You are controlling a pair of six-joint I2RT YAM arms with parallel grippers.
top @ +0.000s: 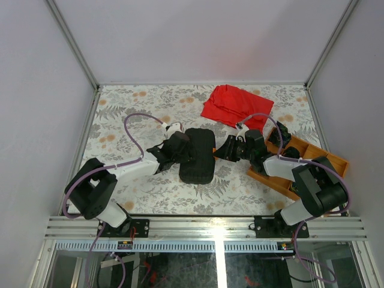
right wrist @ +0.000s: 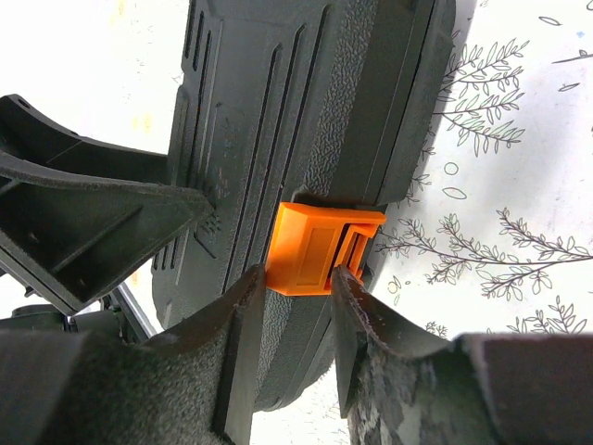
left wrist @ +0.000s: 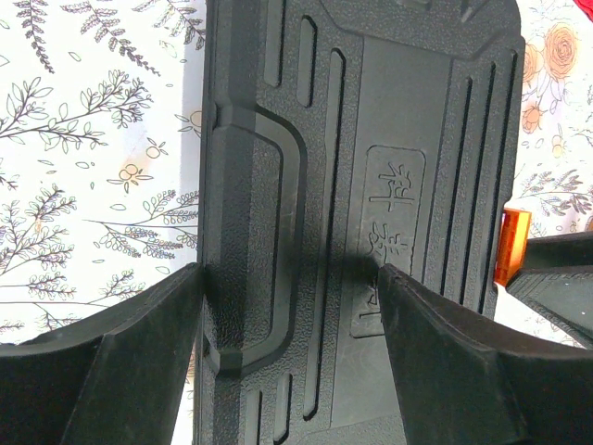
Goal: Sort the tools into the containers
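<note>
Two grippers share one job here. The black rectangular plastic tool case with rounded corners and a ribbed lid lies flat and closed in the middle of the leaf-printed table cover. It is between the arms, near a crumpled red cloth and a little apart from a shallow wooden tray on the right.

The left gripper is spread wide across the case's left edge, with one finger against the side wall and the other on the lid. Whether it squeezes or only rests there, I cannot tell. The right gripper pinches the small orange plastic latch on the case's right edge, a fingertip on either side of it.

The case looks stiff and hard, and its pebbled, grooved skin should give the pads some bite. Its weight is hard to judge (nothing shows what is inside). It would probably slide on the cover if pulled from one side only, so bracing the edge opposite the latch makes sense. The latch is the place to take hold, but it is small and likely snaps stiffly. A grip on its free lip, kept square, should be less likely to slip off. No loose tools can be made out, and the dark shapes in the tray are too small to name.
</note>
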